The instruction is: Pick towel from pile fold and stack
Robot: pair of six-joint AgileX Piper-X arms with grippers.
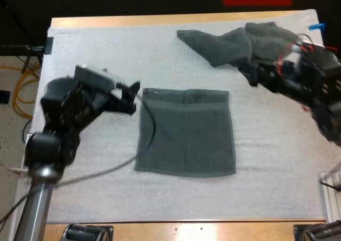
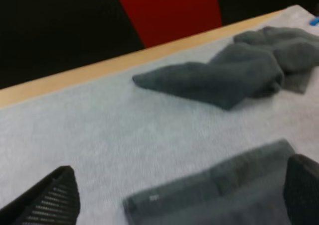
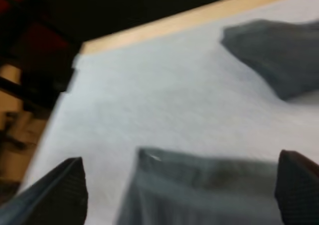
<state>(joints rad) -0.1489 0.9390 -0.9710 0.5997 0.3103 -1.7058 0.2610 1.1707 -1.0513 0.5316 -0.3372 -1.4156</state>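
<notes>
Early stage: one towel laid out for folding, one crumpled towel waiting, nothing stacked.

In the high view the flat towel (image 1: pixel 186 134) lies spread at frame centre on the white mat (image 1: pixel 106 187), edges fairly square. Whether it already carries a fold cannot be told. The crumpled towel (image 1: pixel 240 43) sits upper right, near the far edge of the bench (image 1: pixel 160 21). The left gripper (image 1: pixel 133 97) is just beside the flat towel's upper left corner, fingers wide and holding nothing. The right gripper (image 1: pixel 249 74) is at the crumpled towel's near edge, above the flat towel's upper right corner, also wide and empty. Judged progress: the first towel lies spread out, not held; its folding, its placing as a stack base, and the whole second towel are left.
</notes>
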